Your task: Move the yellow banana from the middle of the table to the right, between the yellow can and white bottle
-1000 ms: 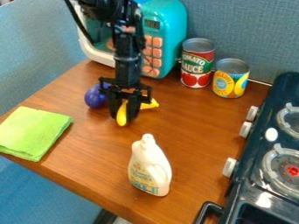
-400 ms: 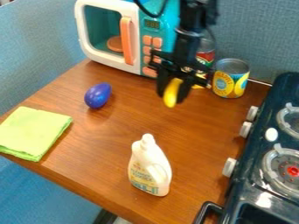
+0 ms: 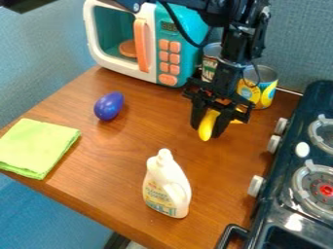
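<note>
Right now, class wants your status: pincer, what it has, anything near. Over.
Pincer closed on yellow banana. Yellow-labelled can close by, partly hidden behind the arm. White bottle upright, nearer the camera. Over.

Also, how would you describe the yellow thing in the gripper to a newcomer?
Left of the dark stove, over the brown table, hangs the black gripper. Between its fingers is the yellow banana, curved and unlabelled, unlike the upright cans behind it.
</note>
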`<action>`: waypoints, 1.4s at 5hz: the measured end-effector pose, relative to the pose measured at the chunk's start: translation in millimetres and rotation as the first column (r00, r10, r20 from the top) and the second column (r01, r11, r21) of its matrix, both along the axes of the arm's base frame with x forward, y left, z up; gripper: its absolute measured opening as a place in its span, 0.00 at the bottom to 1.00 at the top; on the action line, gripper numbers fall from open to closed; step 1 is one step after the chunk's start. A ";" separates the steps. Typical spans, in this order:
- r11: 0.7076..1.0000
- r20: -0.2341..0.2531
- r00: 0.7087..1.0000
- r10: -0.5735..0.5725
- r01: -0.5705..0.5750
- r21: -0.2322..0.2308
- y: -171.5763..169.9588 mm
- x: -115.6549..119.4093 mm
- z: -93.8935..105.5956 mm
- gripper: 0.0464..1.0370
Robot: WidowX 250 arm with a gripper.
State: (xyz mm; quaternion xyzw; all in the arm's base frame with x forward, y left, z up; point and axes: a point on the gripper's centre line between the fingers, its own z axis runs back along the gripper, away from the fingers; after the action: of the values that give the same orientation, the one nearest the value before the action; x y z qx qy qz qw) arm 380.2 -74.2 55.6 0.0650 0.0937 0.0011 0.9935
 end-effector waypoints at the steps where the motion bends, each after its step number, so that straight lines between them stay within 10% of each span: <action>1: 1.000 -0.052 0.999 0.004 -0.005 -0.017 -3.8 -4.0 -16.0 0.46; 4: 0.999 -0.118 0.993 0.011 -0.016 -0.038 -8.2 -10.7 -37.8 0.53; 5: 0.999 -0.122 0.992 0.035 -0.036 -0.008 -4.7 -11.7 -36.7 0.82; 7: 0.998 -0.036 0.998 0.056 -0.057 -0.018 0.5 -29.3 -13.1 0.96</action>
State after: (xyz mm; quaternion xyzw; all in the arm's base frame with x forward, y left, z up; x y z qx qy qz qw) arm 350.9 -73.7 42.5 0.0530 0.1133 0.0273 0.9918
